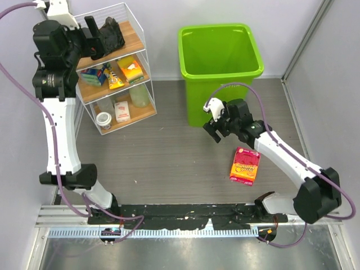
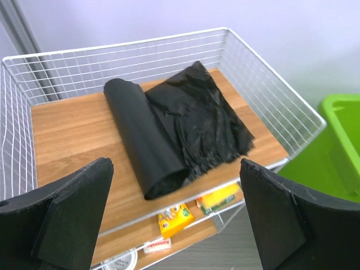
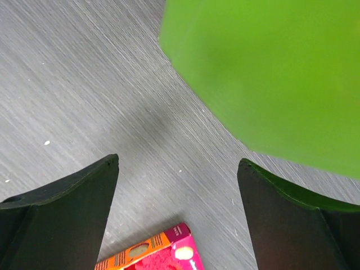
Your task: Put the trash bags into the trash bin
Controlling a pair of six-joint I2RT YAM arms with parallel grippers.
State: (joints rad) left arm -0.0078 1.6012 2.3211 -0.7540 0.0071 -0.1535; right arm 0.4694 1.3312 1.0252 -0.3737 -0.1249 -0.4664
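Note:
The trash bags (image 2: 202,115) are a crinkled glossy black sheet lying on the wooden top shelf (image 2: 67,135) of a white wire rack, joined to a tight black roll (image 2: 140,140) on their left. They also show in the top view (image 1: 114,35). My left gripper (image 2: 175,222) is open and empty, hovering just in front of and above the bags; it also shows in the top view (image 1: 97,38). The lime-green trash bin (image 1: 220,53) stands at the back centre. My right gripper (image 1: 216,128) is open and empty, low beside the bin's front wall (image 3: 270,73).
The wire rack (image 1: 140,53) holds boxes, jars and packets on its lower shelves (image 1: 121,72). A pink-and-orange packet (image 1: 245,165) lies on the grey table right of centre, just below my right gripper; it shows in the right wrist view (image 3: 152,253). Walls close both sides.

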